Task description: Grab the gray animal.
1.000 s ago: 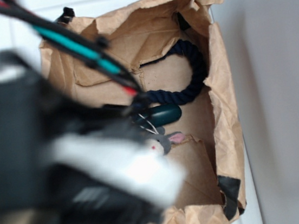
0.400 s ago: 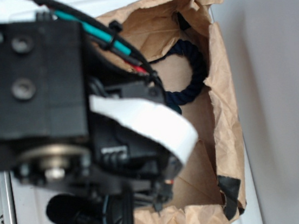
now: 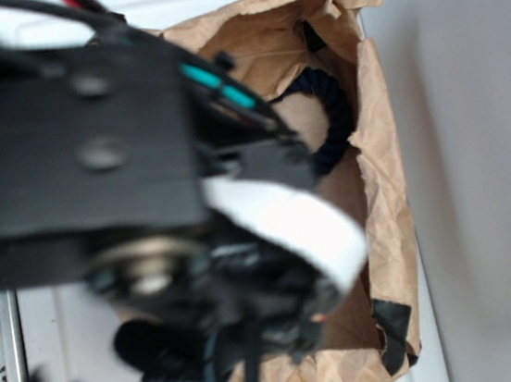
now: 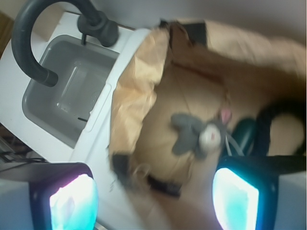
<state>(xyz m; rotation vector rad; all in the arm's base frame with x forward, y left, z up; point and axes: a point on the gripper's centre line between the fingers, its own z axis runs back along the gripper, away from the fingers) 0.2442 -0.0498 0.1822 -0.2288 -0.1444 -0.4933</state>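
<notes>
The gray animal (image 4: 197,135), a small plush bunny with a cream face and one pink ear, lies on the floor of an opened brown paper bag (image 4: 144,91) in the wrist view. My gripper (image 4: 153,201) hangs above it, open, its two glowing pads far apart with nothing between them; the bunny sits ahead of the gap, nearer the right pad (image 4: 235,197). In the exterior view my arm (image 3: 94,164) blocks the bunny completely.
A dark green capsule toy (image 4: 244,134) on a navy rope (image 3: 335,116) lies just right of the bunny. The paper bag's (image 3: 381,185) crumpled walls rise around both. A gray sink basin (image 4: 67,96) with a dark curved faucet (image 4: 29,52) sits left of the bag.
My arm has swung rightward and over the bag in the exterior view, now covering the bunny and green toy that were visible a second ago.
</notes>
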